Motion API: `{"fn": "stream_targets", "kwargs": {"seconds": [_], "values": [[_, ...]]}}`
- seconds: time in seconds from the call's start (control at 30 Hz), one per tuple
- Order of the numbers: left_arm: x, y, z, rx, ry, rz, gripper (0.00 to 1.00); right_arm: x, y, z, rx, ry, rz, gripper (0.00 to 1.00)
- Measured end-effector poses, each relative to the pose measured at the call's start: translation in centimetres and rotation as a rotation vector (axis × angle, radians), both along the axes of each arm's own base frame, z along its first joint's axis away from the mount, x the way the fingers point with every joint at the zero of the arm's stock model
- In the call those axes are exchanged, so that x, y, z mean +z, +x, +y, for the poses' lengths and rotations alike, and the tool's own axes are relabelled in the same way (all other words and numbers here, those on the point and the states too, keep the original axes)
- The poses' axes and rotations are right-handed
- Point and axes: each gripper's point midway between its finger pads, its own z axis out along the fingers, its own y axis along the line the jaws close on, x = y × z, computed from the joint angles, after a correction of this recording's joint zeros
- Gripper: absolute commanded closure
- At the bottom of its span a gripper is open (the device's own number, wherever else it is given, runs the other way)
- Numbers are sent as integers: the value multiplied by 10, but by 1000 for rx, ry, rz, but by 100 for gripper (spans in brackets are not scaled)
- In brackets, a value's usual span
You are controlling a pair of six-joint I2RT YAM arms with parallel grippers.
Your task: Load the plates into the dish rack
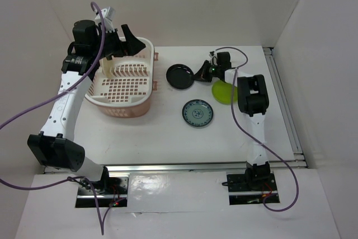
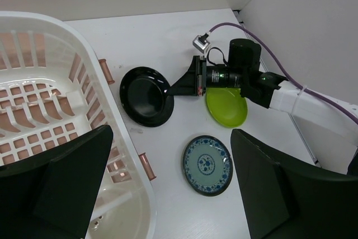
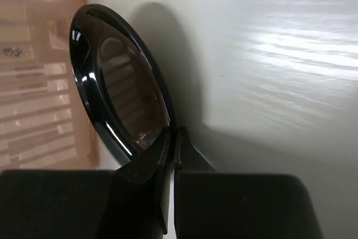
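The right jaws are clamping together on the rim of the glossy black round plate [image 3: 120, 93], one finger pressing on each face of the edge. The plate is extending straight ahead of the jaws, away from the right arm [image 1: 253, 98]. Being round, it is offering no long axis, so only its plane matters. Whether the gripped edge is resting on the white counter [image 1: 168, 138] or is raised off it cannot be told.

Beyond the plate's far edge, in line with the jaws, the large white lattice-sided plastic dish rack [image 1: 126, 107] is standing near the plate but not touching it. Judged from this, the coming move is calling for a carry forward across that gap, with the plate turned on edge to enter between the divider prongs [image 1: 127, 70].

Behind the jaws, beside the wrist, the lime green round plate [image 1: 222, 90] is lying. The blue-white patterned round plate [image 1: 197, 113] is lying off to one side, apart from both. The left jaws are standing wide apart and empty over the rack, farther from the black plate than the right jaws.
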Motion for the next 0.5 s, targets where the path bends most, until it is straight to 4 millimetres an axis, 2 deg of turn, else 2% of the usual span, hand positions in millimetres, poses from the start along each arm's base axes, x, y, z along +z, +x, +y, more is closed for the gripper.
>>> {"fn": "stream_targets", "kwargs": {"seconds": [0.17, 0.3, 0.4, 0.5], "values": [[-1, 3, 2, 18, 2, 2, 0, 13, 18, -22, -64, -2, -4, 100], [-7, 10, 7, 62, 0, 20, 0, 42, 28, -37, -98, 2, -48, 100], [-14, 19, 11, 91, 5, 38, 0, 76, 29, -45, -109, 7, -93, 100], [-21, 27, 12, 108, 11, 55, 0, 127, 26, -48, -88, 28, -185, 100]]}}
